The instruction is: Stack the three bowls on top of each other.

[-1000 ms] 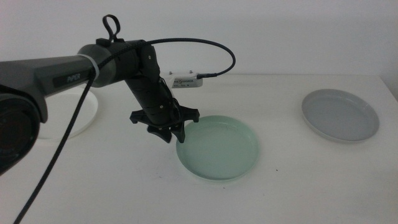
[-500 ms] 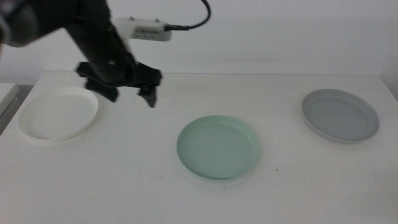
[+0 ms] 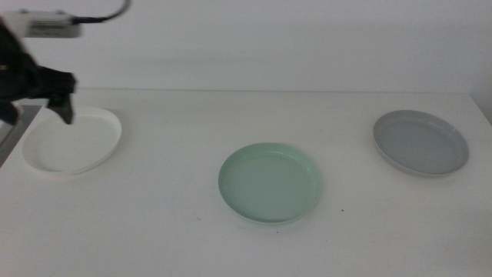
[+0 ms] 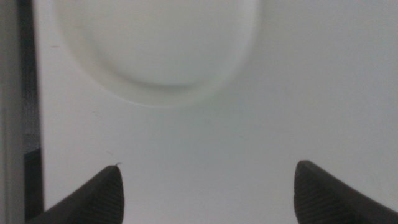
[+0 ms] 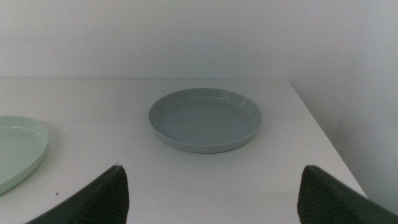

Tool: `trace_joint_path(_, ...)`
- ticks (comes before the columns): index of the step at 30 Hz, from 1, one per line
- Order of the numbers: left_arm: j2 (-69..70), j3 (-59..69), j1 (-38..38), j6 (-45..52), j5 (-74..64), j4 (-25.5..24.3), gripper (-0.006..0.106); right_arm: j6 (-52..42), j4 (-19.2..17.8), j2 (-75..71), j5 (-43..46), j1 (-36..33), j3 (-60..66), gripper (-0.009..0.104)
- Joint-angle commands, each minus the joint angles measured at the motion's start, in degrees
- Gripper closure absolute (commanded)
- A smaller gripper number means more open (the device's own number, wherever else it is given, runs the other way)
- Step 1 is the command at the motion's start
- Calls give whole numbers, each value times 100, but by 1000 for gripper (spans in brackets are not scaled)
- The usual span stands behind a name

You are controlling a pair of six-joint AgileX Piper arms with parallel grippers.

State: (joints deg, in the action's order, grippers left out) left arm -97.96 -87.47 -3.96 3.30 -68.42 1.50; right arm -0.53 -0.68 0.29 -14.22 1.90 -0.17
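The white bowl (image 3: 73, 141) lies at the table's left, the mint green bowl (image 3: 270, 183) in the middle, the grey bowl (image 3: 420, 142) at the right. All three lie apart. My left gripper (image 3: 46, 104) hovers high in front of the white bowl, open and empty. In the left wrist view the white bowl (image 4: 155, 43) lies beyond the wide-apart jaws of my left gripper (image 4: 208, 186). My right gripper (image 5: 211, 193) is open and empty, out of the middle view. Its wrist view shows the grey bowl (image 5: 205, 119) and the rim of the green bowl (image 5: 18, 152).
The white table (image 3: 169, 231) ends at its left edge (image 3: 11, 142) next to the white bowl and at its right edge (image 3: 484, 115) just past the grey bowl. A pale wall stands behind the table.
My left arm has swung from the green bowl's left rim up and back to the left, and now hangs in front of the white bowl. The bowls have not moved.
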Motion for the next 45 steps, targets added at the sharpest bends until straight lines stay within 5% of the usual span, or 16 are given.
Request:
trace_joint_path(1,-95,-4,-443,300,321,322,7,-32,-47,-29,55,39,17,4)
trace_joint_path(9,-781,-4,-1468,446,1415,622,7,-32,-47,-29,55,39,17,4)
trace_joint_path(23,-2155,-30,-1616,985,3385,1007,7,-32,-47,-29,55,39,17,4)
trace_joint_path(34,-2980,-1070,-1616,1180,2548,1250,14,-32,-47,-29,55,39,17,4)
trace_joint_path(40,-3085,-1166,-1616,1180,2385,1250,43,-32,-47,-29,55,39,17,4)
trace_joint_path(45,-3085,-1166,-1616,1167,2325,1398,89,-32,-47,-29,55,39,17,4)
